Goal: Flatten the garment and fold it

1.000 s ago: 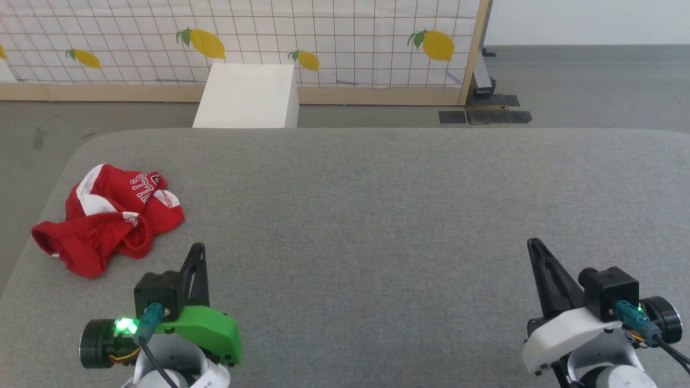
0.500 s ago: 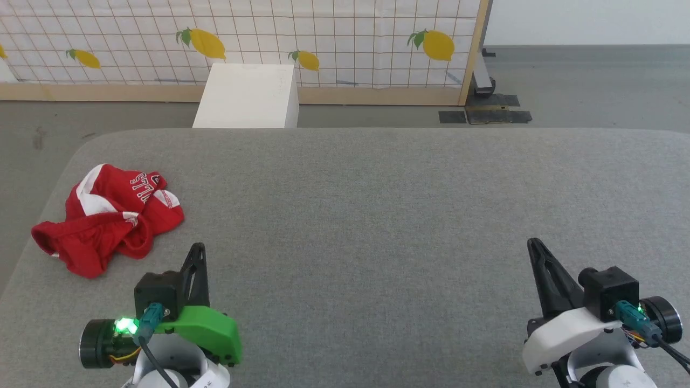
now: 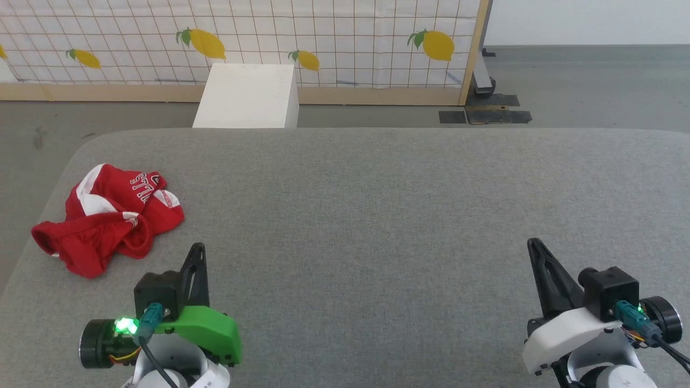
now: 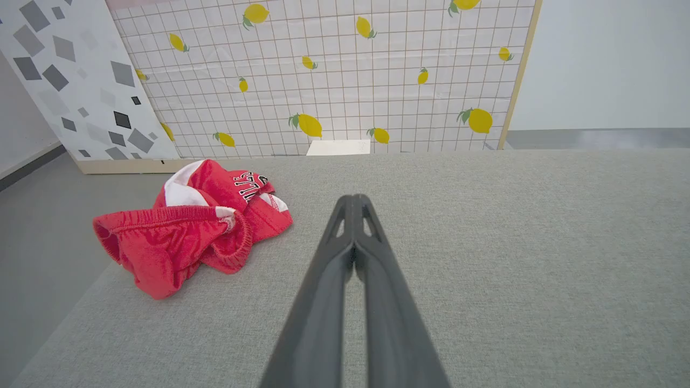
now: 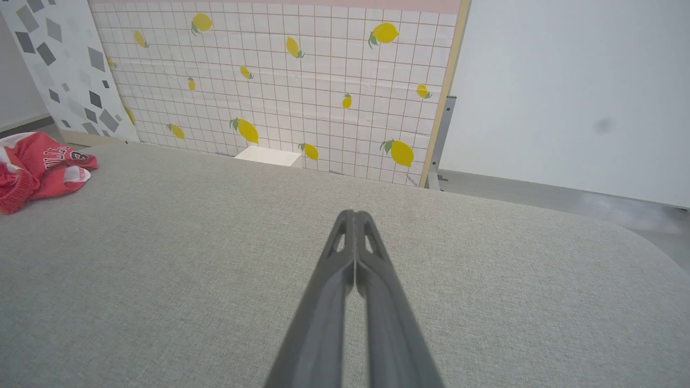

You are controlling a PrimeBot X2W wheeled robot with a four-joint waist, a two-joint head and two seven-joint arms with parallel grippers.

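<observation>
While the garment (image 3: 108, 215) lies crumpled in a heap near the far left corner of the grey fabric-covered table (image 3: 377, 205), both arms sit low at the table's near edge and neither touches it; the shorts are red, with a white side panel turned up on the far side and part of the white lettering showing upside down in the head view; the gathered waistband bunches toward the near left, close to the table's left edge; the left gripper (image 3: 198, 249) points up the table with its two dark fingers pressed together, tips meeting and nothing between them; the heap sits ahead of it and to its left, near but apart; the right gripper (image 3: 533, 243) stands at the near right, well apart from the shorts, its fingers likewise closed on nothing; beyond the far edge a white box (image 3: 248, 97) rests on the floor in front of a lemon-patterned screen (image 3: 334, 32) with a wooden frame
</observation>
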